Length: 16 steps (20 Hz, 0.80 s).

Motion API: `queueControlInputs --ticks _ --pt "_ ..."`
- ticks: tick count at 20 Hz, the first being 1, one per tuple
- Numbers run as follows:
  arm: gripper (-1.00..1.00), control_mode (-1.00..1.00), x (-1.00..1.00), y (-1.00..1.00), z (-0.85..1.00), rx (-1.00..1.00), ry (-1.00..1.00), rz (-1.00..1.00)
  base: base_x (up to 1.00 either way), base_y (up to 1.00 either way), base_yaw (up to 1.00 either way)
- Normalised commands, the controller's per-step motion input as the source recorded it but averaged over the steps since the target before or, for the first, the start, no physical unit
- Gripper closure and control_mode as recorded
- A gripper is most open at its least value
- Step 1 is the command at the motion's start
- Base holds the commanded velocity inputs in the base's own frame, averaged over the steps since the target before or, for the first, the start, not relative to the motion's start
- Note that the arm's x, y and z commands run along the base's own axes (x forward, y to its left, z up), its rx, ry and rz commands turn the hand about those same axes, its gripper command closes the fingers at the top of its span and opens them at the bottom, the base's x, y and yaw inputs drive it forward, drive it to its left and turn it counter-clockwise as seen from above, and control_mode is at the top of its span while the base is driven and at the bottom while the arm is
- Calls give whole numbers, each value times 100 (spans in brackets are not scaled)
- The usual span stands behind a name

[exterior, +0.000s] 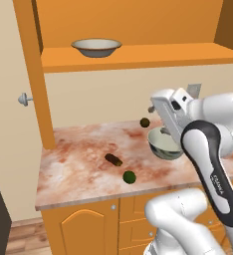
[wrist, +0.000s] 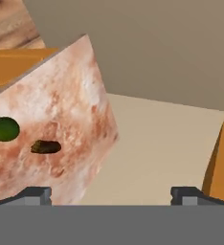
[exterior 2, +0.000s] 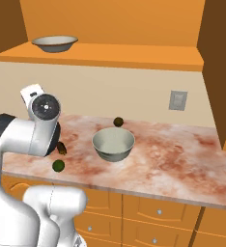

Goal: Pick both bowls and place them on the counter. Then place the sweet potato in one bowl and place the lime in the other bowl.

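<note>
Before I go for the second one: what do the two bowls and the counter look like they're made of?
Grey-green bowl on the counter: looks like glazed ceramic, glossy with bright highlights, pale smooth inside. Cream bowl on the orange shelf: probably ceramic or stoneware, duller sheen, darker tan rim. Counter: polished marble-like stone, pinkish-brown mottling with white patches. All rendered, so these are looks only.

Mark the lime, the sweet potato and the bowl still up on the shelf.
lime [exterior: 129,177], left base view, middle of the green ball near the counter's front edge.
sweet potato [exterior: 113,159], left base view, middle of the dark oblong.
cream bowl [exterior: 96,48], left base view, its outer wall under the rim.
</note>
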Motion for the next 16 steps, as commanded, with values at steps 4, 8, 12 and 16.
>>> queueControlInputs --ticks 4,8,12,16 --pt "-100 -100 0 18 83 -2 -10 9 0 0 0" --pt "-100 -100 0 14 72 -4 -7 9 0 0 0" --pt "-100 -100 0 6 71 -4 -4 7 0 0 0" --pt "-100 -100 8 2 59 -4 -2 4 0 0 0"
